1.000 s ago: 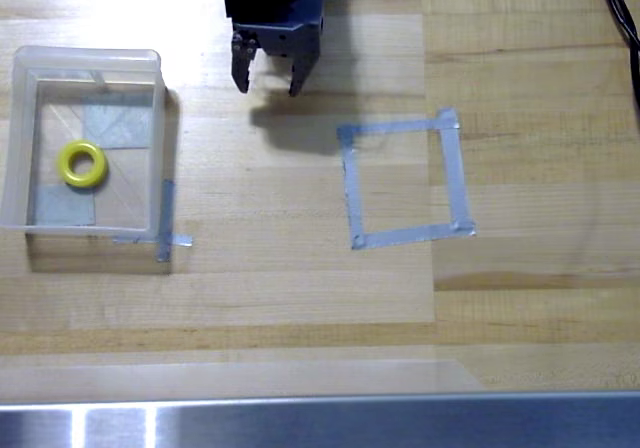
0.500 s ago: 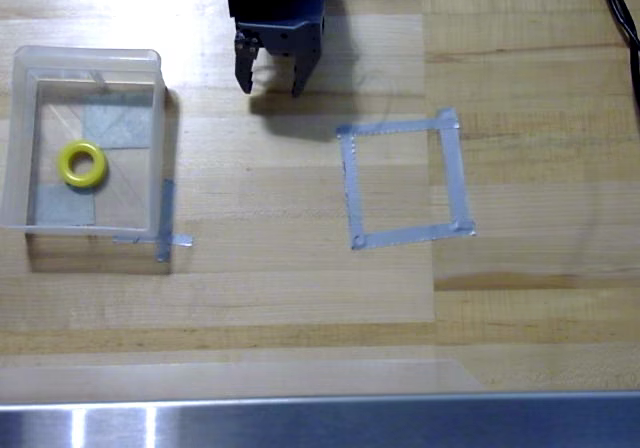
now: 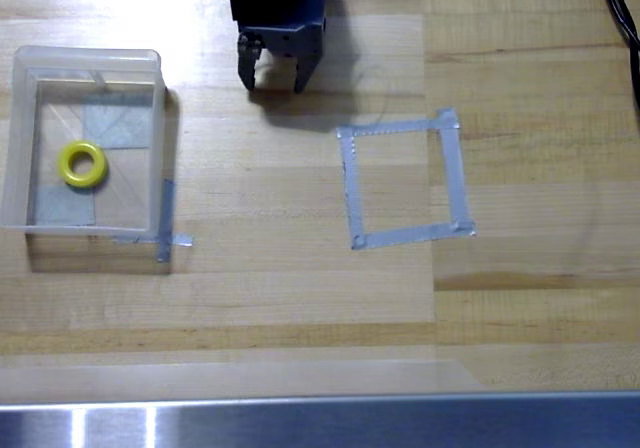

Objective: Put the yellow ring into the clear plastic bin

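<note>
1. In the overhead view the pincer (image 3: 272, 81) hangs near the top edge of the table (image 3: 300, 288); its jaws stand apart and hold nothing.
2. The yellow ring (image 3: 83, 164) lies well to the left of the pincer and lower in the picture; it rests flat on the floor of the clear plastic bin (image 3: 158, 118), so it has no long axis.
3. I judge the task finished; no grasp seems needed, only to draw away.
4. The grey tape square (image 3: 404, 182) lies lower right of the pincer.

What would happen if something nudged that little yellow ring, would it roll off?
Probably not: the yellow ring lies flat on the floor of the clear plastic bin, so it would likely slide. Set on edge, its round shape might roll. It looks small, likely light.
</note>
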Robot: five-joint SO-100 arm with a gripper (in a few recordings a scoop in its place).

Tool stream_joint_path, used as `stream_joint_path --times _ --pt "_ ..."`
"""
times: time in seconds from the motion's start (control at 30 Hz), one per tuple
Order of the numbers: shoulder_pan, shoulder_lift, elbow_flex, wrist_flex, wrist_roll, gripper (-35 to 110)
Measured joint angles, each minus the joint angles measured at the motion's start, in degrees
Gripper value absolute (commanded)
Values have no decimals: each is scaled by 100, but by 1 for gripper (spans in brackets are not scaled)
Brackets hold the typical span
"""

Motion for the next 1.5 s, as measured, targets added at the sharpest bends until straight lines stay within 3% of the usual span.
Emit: stream_joint_path --times 0.3,0.57,0.87,1.5 --pt "-79 0 35 -9 -70 19" --pt "-97 0 35 -9 -70 -2" --pt "-88 0 35 -9 -70 7" --pt "-53 0 88 -18 -79 7"
